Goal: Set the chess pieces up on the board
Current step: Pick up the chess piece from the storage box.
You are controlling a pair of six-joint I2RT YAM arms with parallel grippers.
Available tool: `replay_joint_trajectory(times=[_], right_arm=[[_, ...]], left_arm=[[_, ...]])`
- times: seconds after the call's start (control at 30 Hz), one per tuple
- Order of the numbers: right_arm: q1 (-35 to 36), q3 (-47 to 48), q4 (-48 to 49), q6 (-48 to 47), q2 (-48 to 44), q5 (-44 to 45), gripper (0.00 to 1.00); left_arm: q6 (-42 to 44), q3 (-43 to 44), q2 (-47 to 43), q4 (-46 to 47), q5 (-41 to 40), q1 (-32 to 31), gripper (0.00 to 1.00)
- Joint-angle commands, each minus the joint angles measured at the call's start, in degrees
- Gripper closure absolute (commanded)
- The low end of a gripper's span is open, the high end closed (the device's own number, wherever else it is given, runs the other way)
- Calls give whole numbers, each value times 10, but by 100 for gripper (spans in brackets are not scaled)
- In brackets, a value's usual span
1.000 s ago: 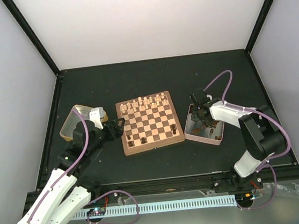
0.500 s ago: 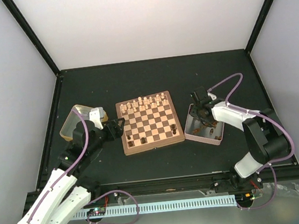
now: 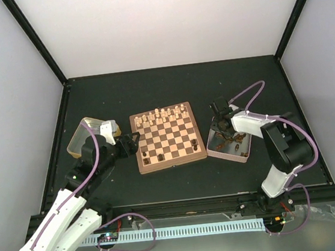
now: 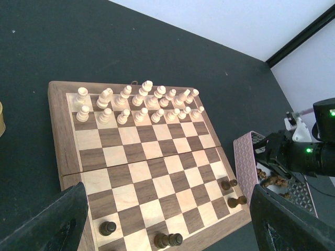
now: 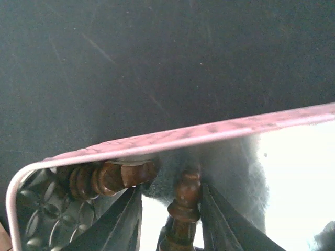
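Since the earlier frame, my right gripper (image 5: 170,189) sits nearer the far-left corner of the pink tray (image 5: 209,130), jaws parted astride a dark chess piece (image 5: 184,201). My left gripper (image 4: 167,191) hovers released beside the board (image 4: 57,130).

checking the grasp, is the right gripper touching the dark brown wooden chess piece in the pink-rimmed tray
Touching, on one side. Right wrist view: one finger lies against the dark brown chess piece; a bright gap separates it from the other finger.
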Motion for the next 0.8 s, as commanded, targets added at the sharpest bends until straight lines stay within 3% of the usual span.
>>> replay_joint_trajectory(times=[0.0, 0.27, 0.53, 0.77], right_arm=[[-1, 1, -4, -26, 23, 8, 71], [-1, -16, 6, -70, -33, 32, 94], [-1, -97, 113, -109, -193, -7, 95], [12, -135, 147, 22, -329, -151, 95]], left_arm=[[11, 6, -7, 14, 8, 5, 14], [14, 9, -3, 27, 42, 5, 14], [3, 23, 43, 81, 163, -2, 14], [-50, 11, 124, 221, 233, -51, 14]])
